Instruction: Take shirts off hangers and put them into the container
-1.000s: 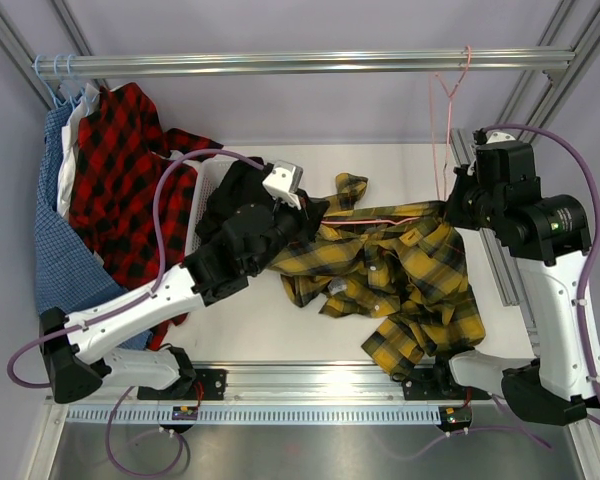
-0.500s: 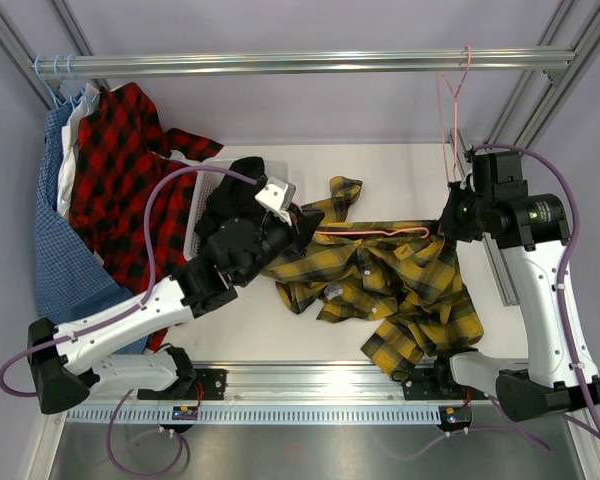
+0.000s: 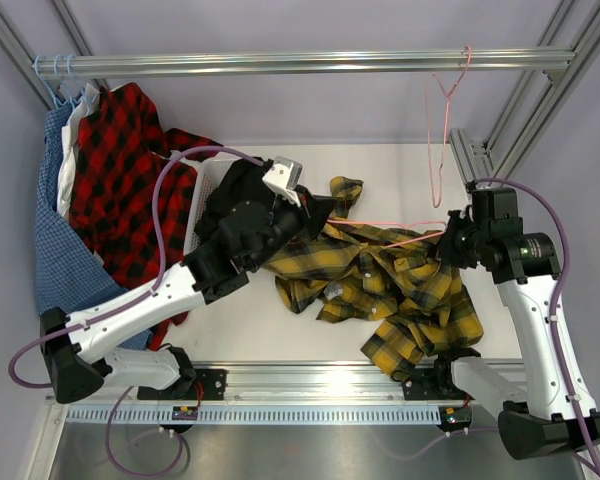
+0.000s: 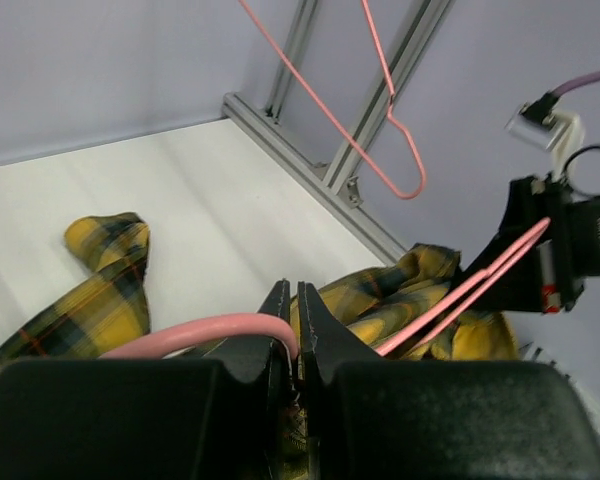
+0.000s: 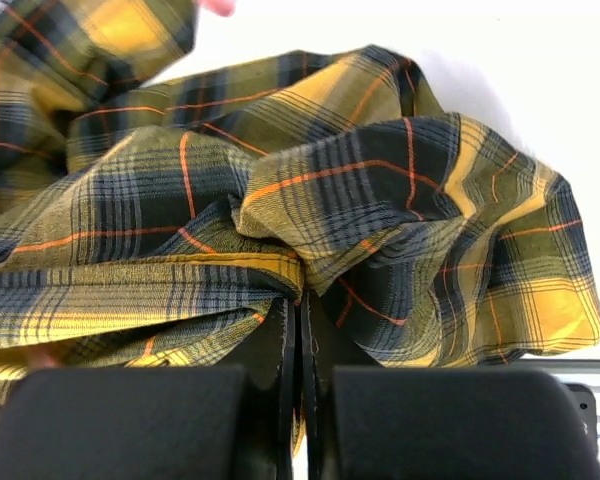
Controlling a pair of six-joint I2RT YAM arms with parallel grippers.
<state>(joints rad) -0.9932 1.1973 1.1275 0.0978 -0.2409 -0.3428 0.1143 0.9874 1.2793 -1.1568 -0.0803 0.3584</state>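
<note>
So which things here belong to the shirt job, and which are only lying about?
Job: yellow plaid shirt; black shirt; pink hangers; basket; red plaid shirt; blue shirt; blue hangers; rail.

Lying about: nothing.

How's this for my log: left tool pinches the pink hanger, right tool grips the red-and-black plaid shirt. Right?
No: the right wrist view shows the right tool gripping the yellow-and-black plaid shirt. The left tool does pinch the pink hanger.
</note>
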